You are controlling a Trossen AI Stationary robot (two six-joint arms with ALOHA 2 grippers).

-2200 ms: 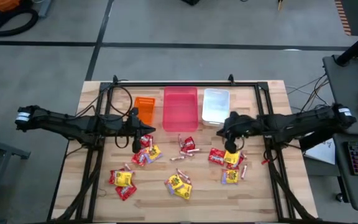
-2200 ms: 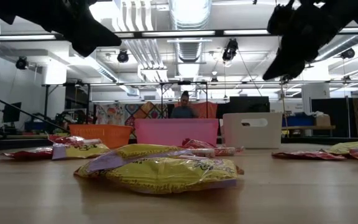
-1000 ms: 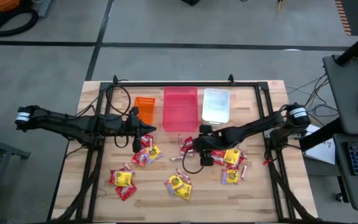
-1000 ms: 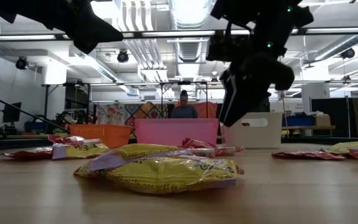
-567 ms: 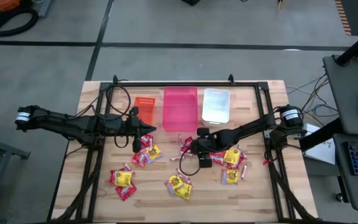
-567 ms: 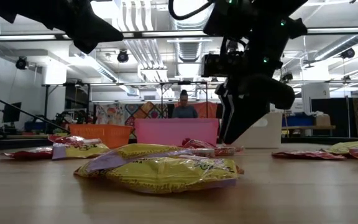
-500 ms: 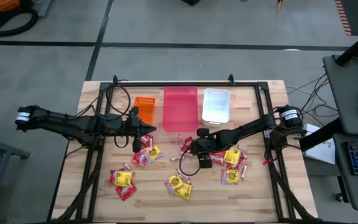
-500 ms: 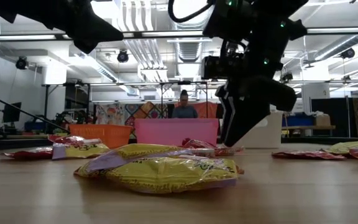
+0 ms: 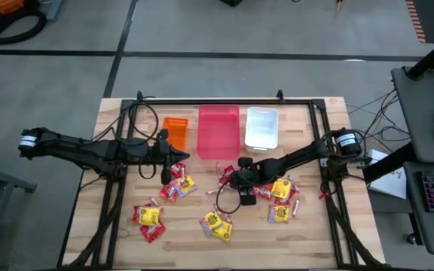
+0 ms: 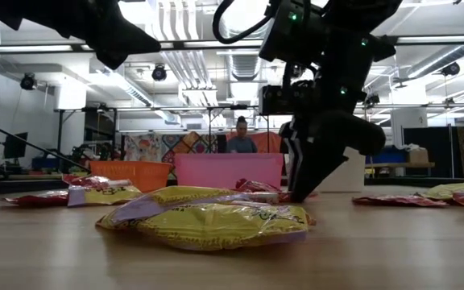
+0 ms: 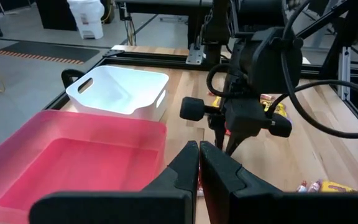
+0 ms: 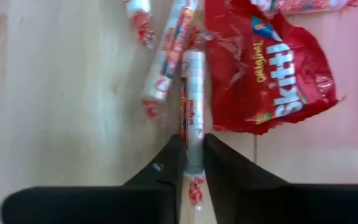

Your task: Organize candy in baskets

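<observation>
Wooden table [image 9: 315, 233] carries scattered candy before three baskets. Right tool [image 12: 191, 163] is down mid-table, fingers nearly closed around a thin wrapped stick [image 12: 192, 99] beside a red packet [image 12: 267, 68]. Stick appears light, slippery; grip near one end. Left tool [image 11: 198, 163], fingers together and empty, waits near the pink basket [image 11: 73, 158].

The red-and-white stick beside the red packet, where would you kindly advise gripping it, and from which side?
Grip the stick across its narrow width near one end, coming straight down from above, as it lies flat on the table. The right end effector already straddles that end; the red packet crowds one flank, so a narrow pinch seems safest.
</observation>
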